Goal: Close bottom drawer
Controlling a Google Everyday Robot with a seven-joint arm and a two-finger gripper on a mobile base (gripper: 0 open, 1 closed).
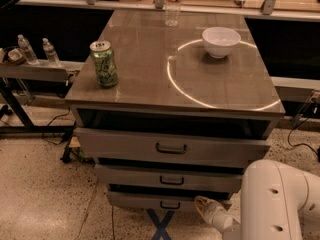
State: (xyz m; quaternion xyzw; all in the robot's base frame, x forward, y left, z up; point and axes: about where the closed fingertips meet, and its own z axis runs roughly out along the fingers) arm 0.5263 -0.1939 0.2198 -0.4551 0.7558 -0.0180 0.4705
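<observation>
The bottom drawer (142,200) sits lowest under the bench (150,69), pushed in level with the drawers above, and the gripper (206,208) is by its front (I cannot tell if the jaws are open), so push it no further.

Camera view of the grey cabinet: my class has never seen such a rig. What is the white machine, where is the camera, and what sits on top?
The white shape at lower right is a robot arm; its gripper sits low, close by the bottom drawer, with nothing seen in it. The single camera looks down on the cabinet's front. All three drawers stand shut. On the cabinet top are a green can, a white bowl and, at the back, a clear bottle.
</observation>
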